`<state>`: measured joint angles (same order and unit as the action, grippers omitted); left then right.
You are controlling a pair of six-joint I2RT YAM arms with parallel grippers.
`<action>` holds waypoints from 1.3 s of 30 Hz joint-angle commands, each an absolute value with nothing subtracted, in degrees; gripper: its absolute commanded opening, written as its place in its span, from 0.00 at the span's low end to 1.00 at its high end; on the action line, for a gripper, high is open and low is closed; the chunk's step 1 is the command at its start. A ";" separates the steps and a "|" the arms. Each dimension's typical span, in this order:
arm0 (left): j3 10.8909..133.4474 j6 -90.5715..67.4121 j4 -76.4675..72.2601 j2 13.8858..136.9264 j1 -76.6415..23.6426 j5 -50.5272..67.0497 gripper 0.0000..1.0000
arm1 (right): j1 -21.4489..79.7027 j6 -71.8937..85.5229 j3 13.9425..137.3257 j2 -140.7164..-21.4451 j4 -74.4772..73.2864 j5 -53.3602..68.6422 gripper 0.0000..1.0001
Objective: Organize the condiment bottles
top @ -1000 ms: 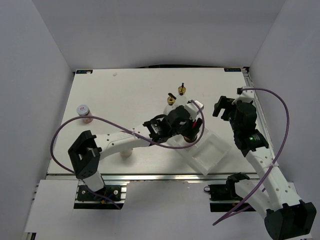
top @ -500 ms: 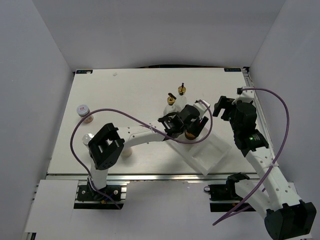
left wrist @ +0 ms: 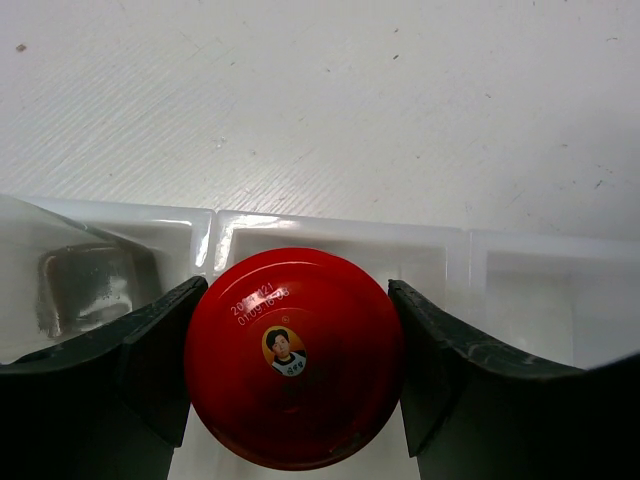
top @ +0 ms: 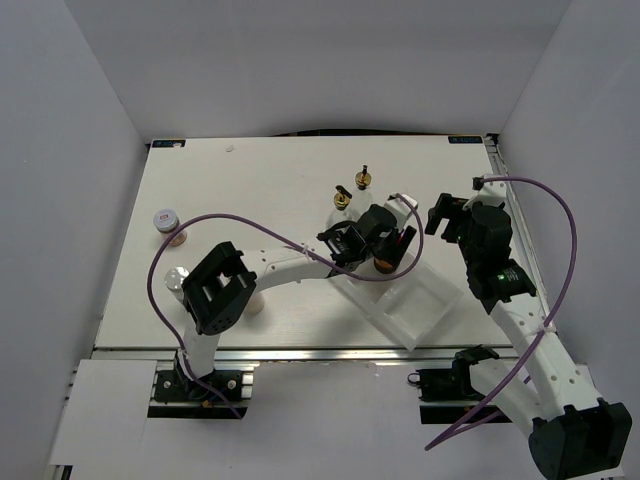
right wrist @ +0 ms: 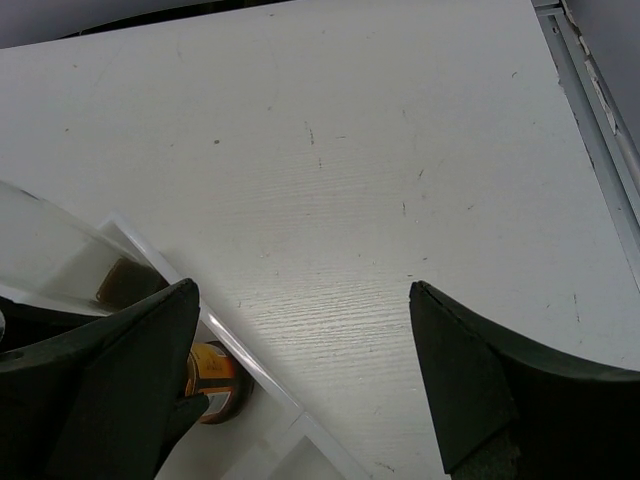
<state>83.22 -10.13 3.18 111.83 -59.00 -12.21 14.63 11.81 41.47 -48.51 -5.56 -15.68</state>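
My left gripper (top: 387,250) is shut on the dark red-lidded jar (left wrist: 293,335), fingers (left wrist: 150,350) against both sides of its lid. It holds the jar in the middle compartment of the white tray (left wrist: 340,228). The jar's orange label shows in the right wrist view (right wrist: 213,383). My right gripper (top: 452,215) is open and empty over bare table right of the tray (right wrist: 255,375). One gold-spouted glass bottle stands in the tray's far-left compartment, another just beyond the tray. A pale-lidded jar (top: 165,217) and a silver-capped shaker (top: 176,278) stand at the left. I cannot make out the blue-labelled bottle.
The tray (top: 415,305) lies diagonally between the arms, its near compartments showing nothing inside. A small pale object (top: 253,306) sits under the left arm's forearm. Purple cables loop off both arms. White walls close in the table on three sides.
My left gripper has carried the red-lidded jar to the right and slightly farther, over the tray, and the left elbow has swung right. The right arm has not moved.
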 commanded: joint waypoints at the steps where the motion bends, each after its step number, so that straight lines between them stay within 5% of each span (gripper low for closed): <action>1: 85.60 -9.58 -3.34 109.60 -58.71 -11.60 0.27 | 14.41 12.13 41.75 -48.69 -2.99 -15.56 0.89; 2: 85.87 -9.49 -2.99 110.03 -58.71 -11.43 0.38 | 14.41 12.13 41.75 -48.69 -2.99 -15.56 0.89; 8: 85.96 -10.11 -1.94 109.95 -58.71 -10.73 0.57 | 14.41 12.30 41.84 -49.13 -3.16 -15.73 0.89; 15: 85.87 -11.07 -0.35 108.37 -58.80 -9.84 0.98 | 14.50 12.48 42.27 -49.57 -3.52 -15.03 0.89; 30: 80.71 -15.81 11.42 96.88 -58.89 -5.18 0.98 | 14.41 13.18 42.98 -50.36 -3.69 -13.89 0.89; 39: 73.65 -19.15 19.14 84.30 -58.98 -13.69 0.98 | 14.50 11.69 44.29 -49.66 -4.57 -11.00 0.89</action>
